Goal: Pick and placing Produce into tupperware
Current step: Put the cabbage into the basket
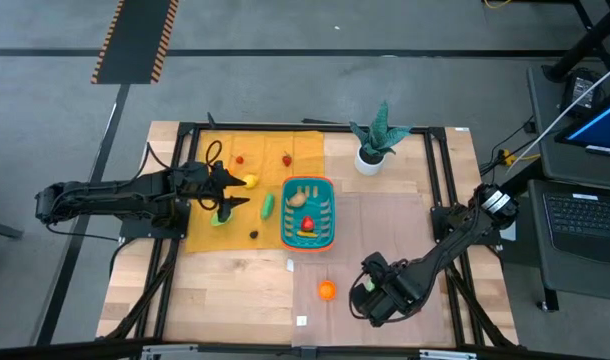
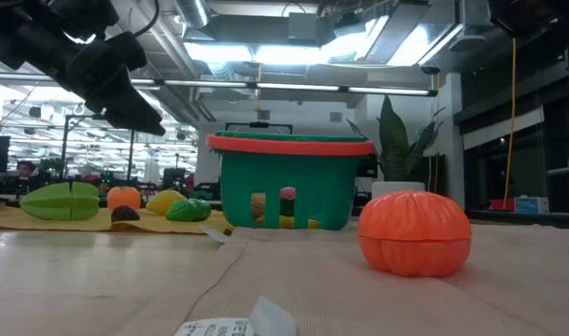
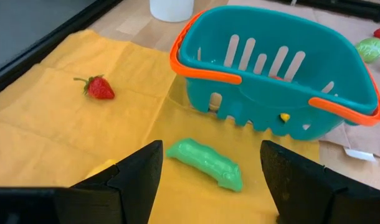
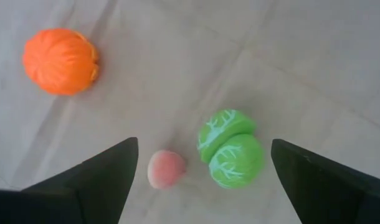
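- Surface: a wooden table [image 1: 235, 290] on a grey floor, with a yellow cloth [image 1: 210, 150] over its far left part and a pale mat [image 1: 385, 230] over its right part; the low view shows a lit industrial hall beyond.
- Left arm: it reaches in from the left over the yellow cloth. The left gripper [image 1: 237, 193] hangs above the cloth just left of the basket, jaws spread and holding nothing; its fingers [image 3: 134, 177] frame a green pea pod [image 3: 205, 163].
- Produce on the cloth: a green piece [image 1: 221, 218] below the gripper, a yellow piece [image 1: 250, 181] beside it, the pea pod [image 1: 268, 205] near the basket's left wall, a small dark piece [image 1: 253, 235], and two red pieces [image 1: 240, 159] farther back, one a strawberry [image 3: 100, 88].
- Tupperware: the teal basket [image 1: 325, 188] with an orange rim stands upright at mid-table, where cloth meets mat; tan, red and yellow pieces lie inside.
- Potted plant [image 1: 372, 140]: white pot, far of the basket.
- Near right: an orange pumpkin-like piece [image 1: 327, 290] lies on the mat, near of the basket.
- Right arm: it enters from the right. The right gripper [image 1: 370, 297] sits low just right of the orange piece, jaws wide apart; between its fingers [image 4: 96, 177] lie a green cabbage [image 4: 230, 149] and a small pink piece [image 4: 166, 168], neither gripped.
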### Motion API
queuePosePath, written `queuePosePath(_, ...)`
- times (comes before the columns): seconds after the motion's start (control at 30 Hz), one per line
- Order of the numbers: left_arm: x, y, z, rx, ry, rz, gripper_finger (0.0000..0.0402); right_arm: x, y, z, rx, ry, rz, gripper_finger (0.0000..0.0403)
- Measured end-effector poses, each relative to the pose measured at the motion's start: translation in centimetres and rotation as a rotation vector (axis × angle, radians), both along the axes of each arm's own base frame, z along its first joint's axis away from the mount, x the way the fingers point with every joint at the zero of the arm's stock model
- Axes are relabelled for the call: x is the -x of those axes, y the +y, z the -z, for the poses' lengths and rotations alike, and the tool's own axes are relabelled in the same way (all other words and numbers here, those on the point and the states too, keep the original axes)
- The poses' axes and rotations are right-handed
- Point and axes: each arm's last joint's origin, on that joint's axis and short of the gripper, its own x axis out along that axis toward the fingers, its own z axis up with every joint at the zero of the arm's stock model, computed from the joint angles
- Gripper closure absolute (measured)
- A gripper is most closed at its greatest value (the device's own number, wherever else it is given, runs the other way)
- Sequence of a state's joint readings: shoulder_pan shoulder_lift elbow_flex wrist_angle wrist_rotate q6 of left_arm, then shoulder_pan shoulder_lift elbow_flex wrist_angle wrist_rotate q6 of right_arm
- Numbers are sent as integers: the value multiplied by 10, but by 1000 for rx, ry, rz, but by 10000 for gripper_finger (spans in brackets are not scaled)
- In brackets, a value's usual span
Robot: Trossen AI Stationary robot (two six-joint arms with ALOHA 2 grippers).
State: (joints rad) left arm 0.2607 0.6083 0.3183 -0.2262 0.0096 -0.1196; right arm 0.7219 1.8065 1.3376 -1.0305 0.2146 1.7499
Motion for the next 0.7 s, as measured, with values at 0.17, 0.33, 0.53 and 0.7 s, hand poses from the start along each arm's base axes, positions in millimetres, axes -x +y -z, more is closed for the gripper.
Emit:
queuePosePath(0.17, 1, 0, 2, 8, 22, -2, 140, -2, 2, 0, -18, -20, 0, 37)
queuePosePath(0.33, 1, 0, 2, 10, 23, -2, 140, -4, 3, 0, -34, -39, 0, 37)
queuePosePath(0.53, 1, 0, 2, 11, 27, -2, 140, -6, 5, -1, -53, -60, 0, 37)
queuePosePath(0.7, 1, 0, 2, 9, 28, -1, 140, -8, 4, -1, 6, -113, -17, 37)
